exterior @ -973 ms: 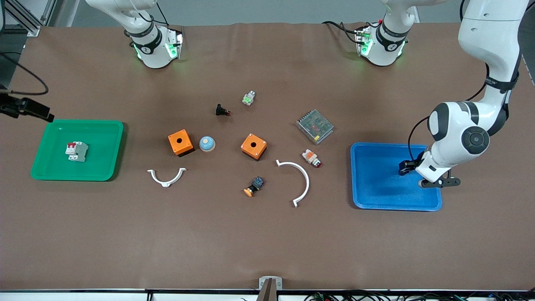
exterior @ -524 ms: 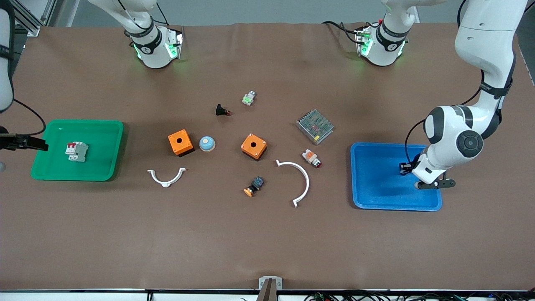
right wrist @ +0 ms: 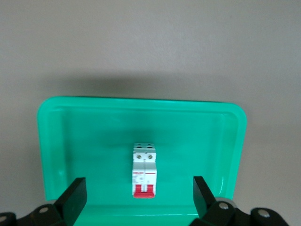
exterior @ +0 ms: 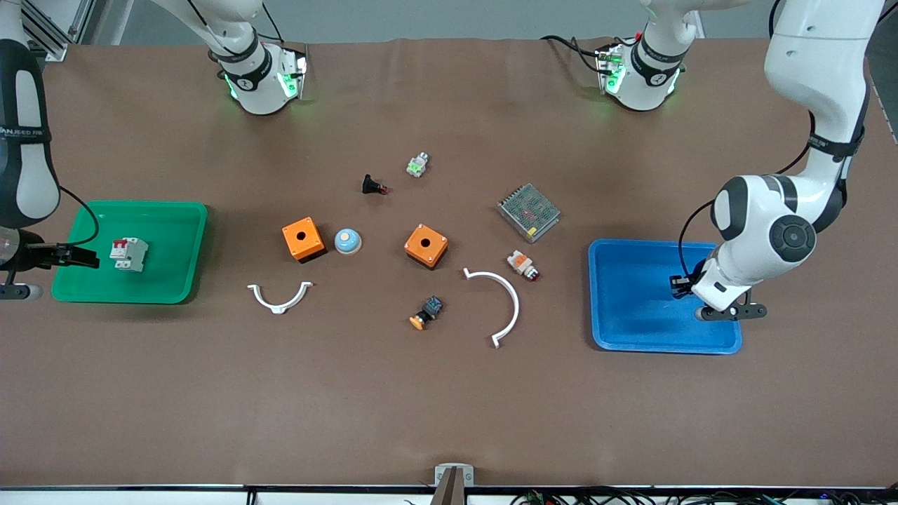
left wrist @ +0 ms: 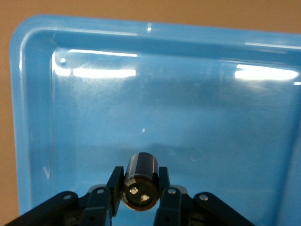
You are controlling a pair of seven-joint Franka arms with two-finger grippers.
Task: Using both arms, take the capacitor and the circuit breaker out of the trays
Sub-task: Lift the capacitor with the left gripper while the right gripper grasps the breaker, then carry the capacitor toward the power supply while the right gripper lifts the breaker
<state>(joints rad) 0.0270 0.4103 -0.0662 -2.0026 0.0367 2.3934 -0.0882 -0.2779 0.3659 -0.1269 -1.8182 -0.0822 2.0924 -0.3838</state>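
Observation:
The capacitor [left wrist: 140, 181], a small black cylinder, is clamped between the fingers of my left gripper [left wrist: 139, 178]. My left gripper [exterior: 678, 286] holds it low over the blue tray [exterior: 631, 322], toward the tray's rim at the left arm's end of the table; the tray also shows in the left wrist view [left wrist: 141, 94]. The breaker [exterior: 128, 253], white-grey with red toggles, lies flat in the green tray [exterior: 168, 280]. My right gripper [exterior: 78, 257] is open and empty at that tray's outer rim. In the right wrist view the breaker [right wrist: 144, 170] lies a little ahead of the right gripper [right wrist: 138, 194].
Between the trays lie two orange boxes [exterior: 303, 238] [exterior: 426, 245], a blue dome button [exterior: 347, 241], two white curved brackets [exterior: 279, 297] [exterior: 499, 301], a metal power supply [exterior: 528, 212], a white-orange indicator [exterior: 523, 264], a black-blue button [exterior: 426, 313], a black push-button [exterior: 372, 186] and a small green-white part [exterior: 417, 165].
My right arm has swung into view and its open gripper has moved along the green tray's outer rim to level with the breaker. My left gripper has shifted slightly over the blue tray with the capacitor.

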